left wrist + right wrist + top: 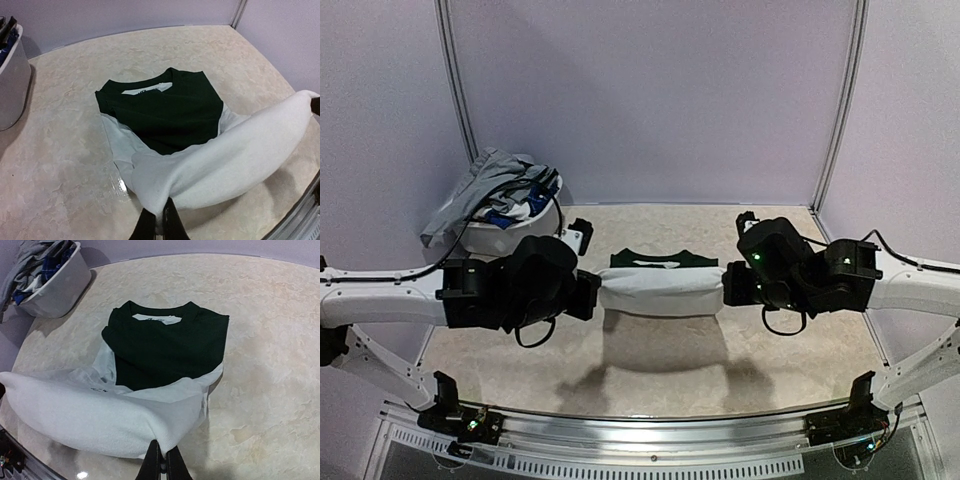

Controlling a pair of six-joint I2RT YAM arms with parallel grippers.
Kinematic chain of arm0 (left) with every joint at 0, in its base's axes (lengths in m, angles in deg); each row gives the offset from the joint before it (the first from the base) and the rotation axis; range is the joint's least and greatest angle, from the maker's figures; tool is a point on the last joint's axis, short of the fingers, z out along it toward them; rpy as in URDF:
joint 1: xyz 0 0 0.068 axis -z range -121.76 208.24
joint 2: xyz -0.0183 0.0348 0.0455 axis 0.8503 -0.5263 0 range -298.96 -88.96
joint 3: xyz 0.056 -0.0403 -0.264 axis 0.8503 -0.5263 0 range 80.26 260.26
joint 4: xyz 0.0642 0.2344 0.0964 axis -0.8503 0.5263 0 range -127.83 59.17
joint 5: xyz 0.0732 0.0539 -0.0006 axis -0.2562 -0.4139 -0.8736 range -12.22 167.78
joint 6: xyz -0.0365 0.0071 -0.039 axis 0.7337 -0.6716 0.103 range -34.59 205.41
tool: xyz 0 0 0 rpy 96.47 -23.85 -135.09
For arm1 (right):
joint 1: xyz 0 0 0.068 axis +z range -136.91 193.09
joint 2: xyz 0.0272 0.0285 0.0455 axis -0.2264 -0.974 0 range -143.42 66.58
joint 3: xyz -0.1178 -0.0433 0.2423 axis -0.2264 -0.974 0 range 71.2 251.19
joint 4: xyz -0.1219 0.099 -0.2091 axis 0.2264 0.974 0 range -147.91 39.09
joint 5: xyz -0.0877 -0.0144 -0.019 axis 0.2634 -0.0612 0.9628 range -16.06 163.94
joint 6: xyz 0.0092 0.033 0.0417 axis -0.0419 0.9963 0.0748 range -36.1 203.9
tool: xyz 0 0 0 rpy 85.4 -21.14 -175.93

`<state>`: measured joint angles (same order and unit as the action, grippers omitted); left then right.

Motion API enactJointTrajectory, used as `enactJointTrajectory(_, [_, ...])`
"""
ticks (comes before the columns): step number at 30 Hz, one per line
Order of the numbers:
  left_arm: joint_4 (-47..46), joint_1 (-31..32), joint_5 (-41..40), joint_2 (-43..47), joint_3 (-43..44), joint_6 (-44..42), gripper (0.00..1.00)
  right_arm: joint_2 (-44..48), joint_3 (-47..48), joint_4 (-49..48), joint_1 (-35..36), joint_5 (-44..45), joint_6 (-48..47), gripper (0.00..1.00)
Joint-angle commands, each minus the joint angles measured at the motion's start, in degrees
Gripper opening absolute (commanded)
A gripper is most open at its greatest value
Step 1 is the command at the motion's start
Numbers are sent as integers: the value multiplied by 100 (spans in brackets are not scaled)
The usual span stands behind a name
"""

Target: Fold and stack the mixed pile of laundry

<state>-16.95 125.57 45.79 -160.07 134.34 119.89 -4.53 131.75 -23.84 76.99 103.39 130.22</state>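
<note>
T-shirt [662,290], white with dark green sleeves: you had its near edge lifted off the table [780,360], with your left gripper [159,222] and right gripper [162,460] each clamped on one corner. Its collar end lay flat beyond. At the far left, other garments [500,185] filled the basket [485,240].

Overhead view: the white-and-black left arm [380,300] enters from the left edge at mid-frame. The white-and-black right arm [920,287] enters from the right edge at the same height. Their bulky black wrists point inward. The black two-finger left hand [592,296] and black two-finger right hand [728,287] face each other, each with its fingers pinched tight on one end of the white T-shirt with dark green sleeves [660,290].
</note>
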Motion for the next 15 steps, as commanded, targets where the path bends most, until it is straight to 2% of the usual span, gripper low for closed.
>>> enactJointTrajectory(1, [42,-409,-11,-357,293,-299,0,-278,234,238,-425,343,-267,0])
enactJointTrajectory(7, [-170,-953,384,-882,666,-490,0,-627,498,-89,-1122,-143,-686,0])
enactJointTrajectory(15, [-113,-1567,744,-1594,1508,-761,0,-1430,1433,-93,-1780,-545,-1225,0])
